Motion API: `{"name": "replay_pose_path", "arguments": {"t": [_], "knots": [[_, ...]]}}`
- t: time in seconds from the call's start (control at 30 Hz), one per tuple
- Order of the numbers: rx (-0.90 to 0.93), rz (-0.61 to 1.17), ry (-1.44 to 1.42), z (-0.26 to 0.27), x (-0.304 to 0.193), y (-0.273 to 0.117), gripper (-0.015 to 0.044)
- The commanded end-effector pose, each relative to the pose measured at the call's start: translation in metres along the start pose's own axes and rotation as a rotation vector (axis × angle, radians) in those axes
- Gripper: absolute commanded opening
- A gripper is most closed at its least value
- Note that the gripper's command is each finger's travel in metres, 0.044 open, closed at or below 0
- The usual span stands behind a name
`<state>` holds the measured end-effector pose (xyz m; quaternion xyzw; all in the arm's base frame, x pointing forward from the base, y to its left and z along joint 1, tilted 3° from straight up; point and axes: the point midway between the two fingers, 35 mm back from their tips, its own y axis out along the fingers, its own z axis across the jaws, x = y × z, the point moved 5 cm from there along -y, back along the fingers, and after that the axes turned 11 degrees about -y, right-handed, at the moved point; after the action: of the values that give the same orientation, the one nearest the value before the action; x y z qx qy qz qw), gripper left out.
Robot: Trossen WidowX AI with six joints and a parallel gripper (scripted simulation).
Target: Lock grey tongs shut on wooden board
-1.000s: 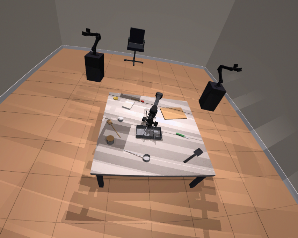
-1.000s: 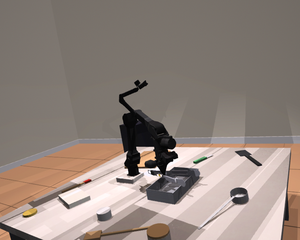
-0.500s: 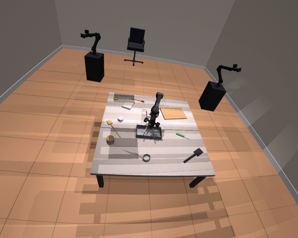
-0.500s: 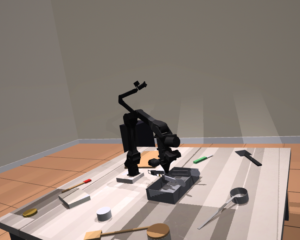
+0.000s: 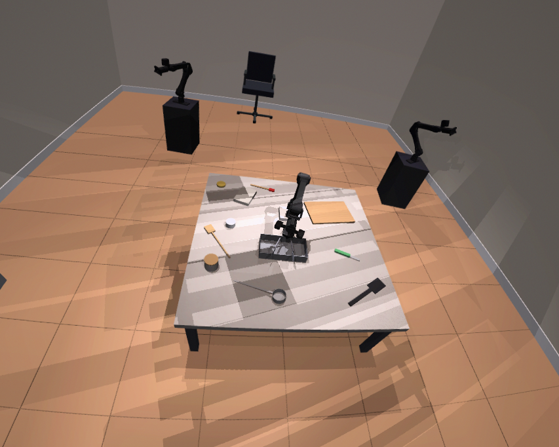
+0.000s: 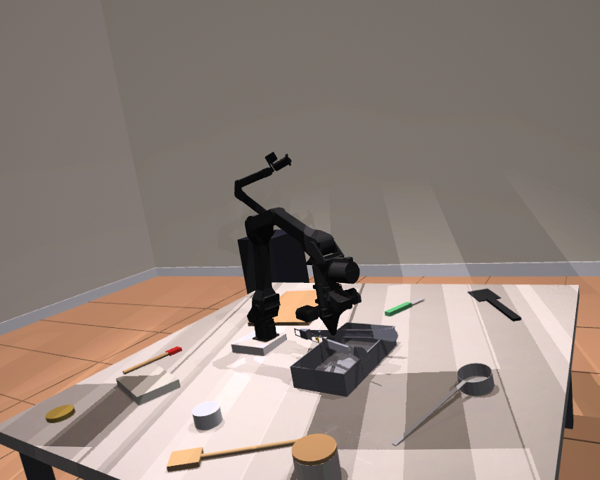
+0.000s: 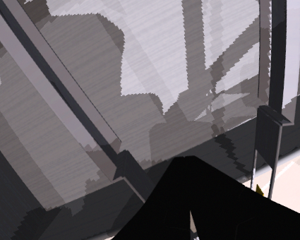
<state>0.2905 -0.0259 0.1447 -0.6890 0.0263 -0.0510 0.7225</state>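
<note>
On the counter (image 5: 318, 314) (image 6: 527, 413): a green-handled tool (image 5: 342, 252) (image 6: 398, 309) with thin grey shaft, a black flat-bladed spatula (image 5: 375, 286) (image 6: 501, 308), and a grey round strainer-like ring (image 5: 272, 297) (image 6: 460, 379) with long thin handle.

In the wrist view, the end effector (image 7: 183, 166) hides the hinge of the tongs (image 7: 57, 85).
</note>
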Motion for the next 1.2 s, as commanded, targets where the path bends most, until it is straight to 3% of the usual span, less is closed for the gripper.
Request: {"name": "replay_pose_path", "arguments": {"t": [0.0, 0.37, 0.5, 0.77, 0.83, 1.1, 1.17], "knots": [[0.000, 0.000, -0.001, 0.000, 0.000, 0.000, -0.0150], [0.000, 0.000, -0.001, 0.000, 0.000, 0.000, -0.0150], [-0.001, 0.000, 0.000, 0.000, 0.003, -0.018, -0.0045], [-0.004, 0.001, 0.005, 0.001, 0.001, -0.098, 0.0165], [0.000, -0.003, 0.009, 0.001, 0.004, -0.081, 0.0217], [0.000, -0.025, 0.008, 0.001, 0.004, -0.087, 0.0427], [0.000, -0.019, 0.025, 0.001, 0.004, -0.085, 0.0440]]}}
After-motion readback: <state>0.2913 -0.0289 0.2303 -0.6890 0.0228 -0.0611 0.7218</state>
